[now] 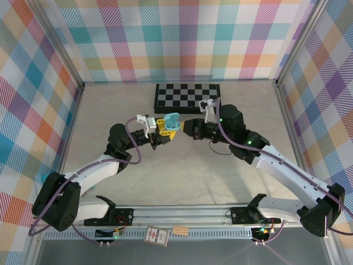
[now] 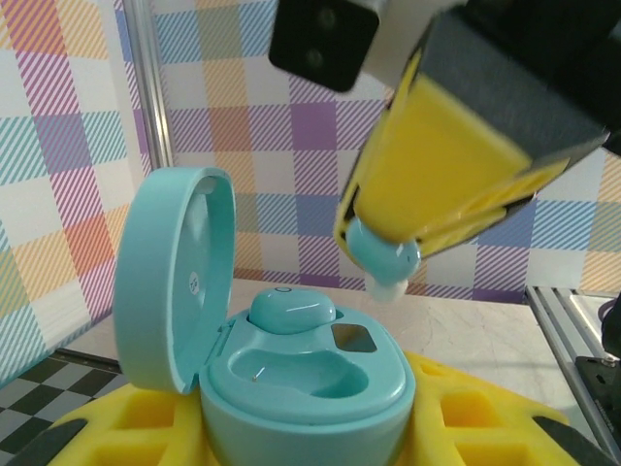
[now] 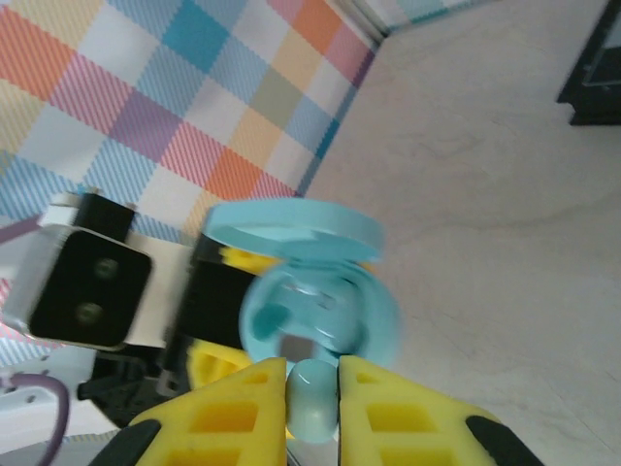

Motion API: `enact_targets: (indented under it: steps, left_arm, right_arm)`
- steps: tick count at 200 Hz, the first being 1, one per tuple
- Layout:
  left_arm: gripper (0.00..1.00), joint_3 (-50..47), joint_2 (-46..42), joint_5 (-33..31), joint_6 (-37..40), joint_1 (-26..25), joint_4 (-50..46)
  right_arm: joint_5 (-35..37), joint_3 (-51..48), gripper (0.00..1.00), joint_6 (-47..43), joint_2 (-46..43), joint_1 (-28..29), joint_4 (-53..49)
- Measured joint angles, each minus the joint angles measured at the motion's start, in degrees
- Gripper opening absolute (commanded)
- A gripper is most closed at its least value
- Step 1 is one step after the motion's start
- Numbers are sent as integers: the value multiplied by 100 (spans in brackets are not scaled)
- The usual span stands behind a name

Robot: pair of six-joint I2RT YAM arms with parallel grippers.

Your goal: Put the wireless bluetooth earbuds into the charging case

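Bracing open teal plastic charging case (image 2: 320,408) in left gripper (image 1: 165,128)
Right gripper (image 3: 312,381), at two o'clock, is pinching a tiny teal earbud (image 2: 381,257) for its socket (image 2: 296,374).

The table (image 1: 182,182) is pale and smooth, with faint marks like stone. A black and white checkerboard (image 1: 186,96) lies flat on it at the far end. A small card (image 1: 156,236) lies by the near edge.
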Motion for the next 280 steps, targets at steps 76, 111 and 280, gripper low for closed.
enact_targets:
  steps: [76,111,280]
  left_arm:
    - [33,125,319,-133,153,-168,-85]
    - [33,144,319,-153,153,-173,-85]
    - [33,146,321,-258,151,-210,-181]
  right_arm:
    - [-175,385,17,-149,474,101,105]
    - [-170,389,17,-149,693,101,129]
    - [74,393,30,-111,704,133,37]
